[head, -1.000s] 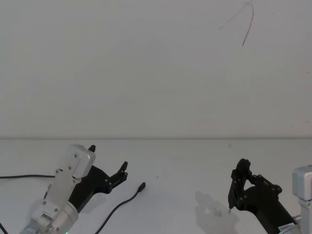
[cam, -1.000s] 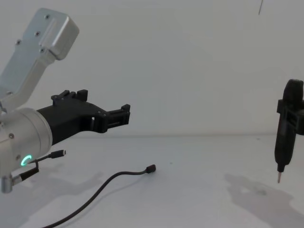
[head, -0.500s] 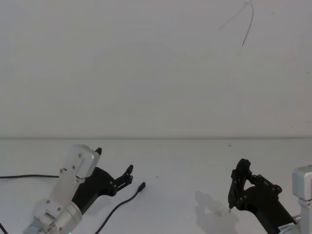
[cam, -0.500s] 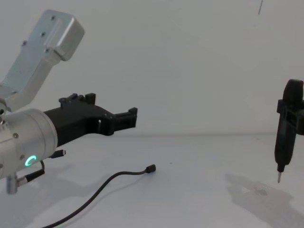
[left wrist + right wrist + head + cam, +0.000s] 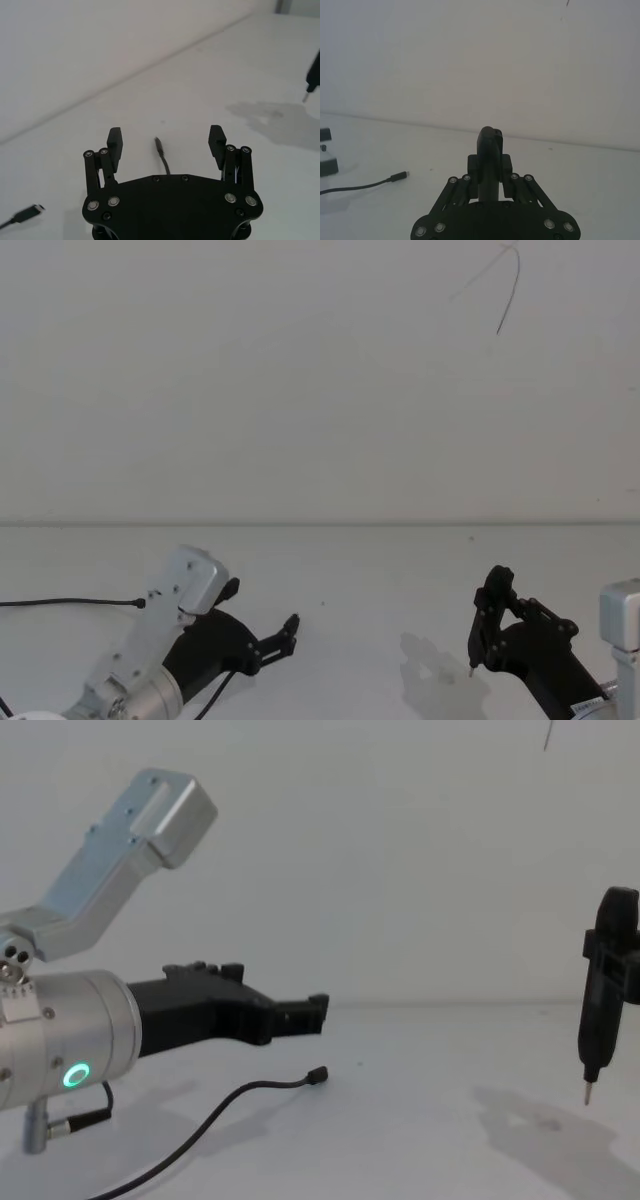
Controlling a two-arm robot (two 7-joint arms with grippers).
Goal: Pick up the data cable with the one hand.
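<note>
Two fingers of my left hand (image 5: 166, 136) stand wide apart, with nothing between them but air, so no grasp has been made. The hand (image 5: 312, 1010) hangs above the table (image 5: 420, 1140), reaching forward and tipped a little downward. The cable (image 5: 162, 156) lies flat beneath it, clear of both fingers. Its plug end sits in the gap between them and a little ahead of my palm, and the rest of the cable (image 5: 225, 1108) runs back under my wrist toward my body. I judge the lining-up to be nearly done, since the plug is about centred between my fingers. What is left is most of the task: lowering the hand to the table, closing on the cable just behind the plug, and lifting it clear. A thinner wire (image 5: 70, 601) lies well off to the outer side of this hand and should not get in the way. My right hand (image 5: 490, 172) is parked far across the table, clamped on a slim tool (image 5: 600, 1010) that points down above the surface.
</note>
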